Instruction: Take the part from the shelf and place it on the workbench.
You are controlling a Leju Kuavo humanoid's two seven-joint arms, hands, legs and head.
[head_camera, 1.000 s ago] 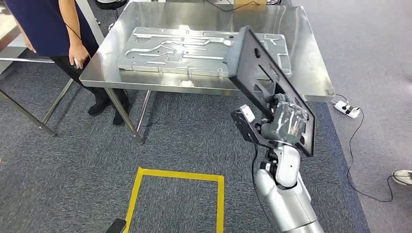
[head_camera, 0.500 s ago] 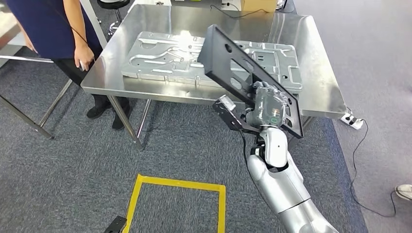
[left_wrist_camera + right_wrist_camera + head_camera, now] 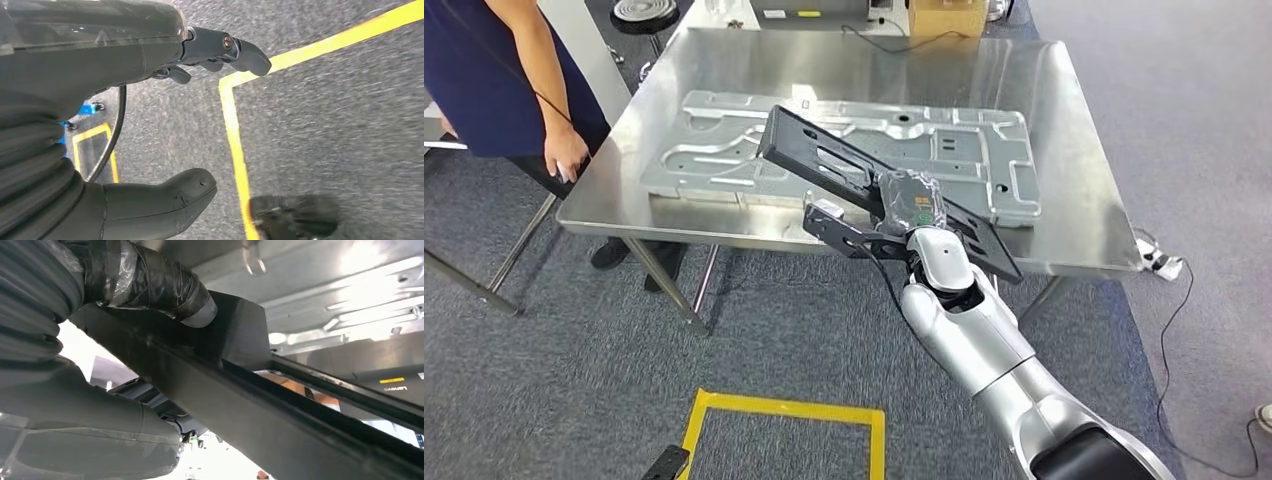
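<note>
The part is a long black plate (image 3: 824, 160) with cut-outs. My right hand (image 3: 911, 200) grips it near its middle and holds it tilted over the front edge of the steel workbench (image 3: 844, 60), with its far end above the silver panel (image 3: 954, 150). In the right wrist view the taped thumb (image 3: 150, 285) presses on the black plate (image 3: 240, 410), with the bench's shiny metal behind it. My left hand (image 3: 90, 70) hangs over grey carpet, its fingers (image 3: 225, 50) apart and nothing between them.
A large silver stamped panel lies across the workbench. A person (image 3: 494, 80) in dark blue stands at the bench's left corner. A cardboard box (image 3: 947, 15) sits at the far edge. Yellow floor tape (image 3: 784, 410) marks a square below, and a power strip (image 3: 1159, 262) lies on the carpet to the right.
The view has shifted and the bench is closer. My right arm has swung the black plate left and lowered it from a steep tilt to a flatter one over the bench's front edge.
</note>
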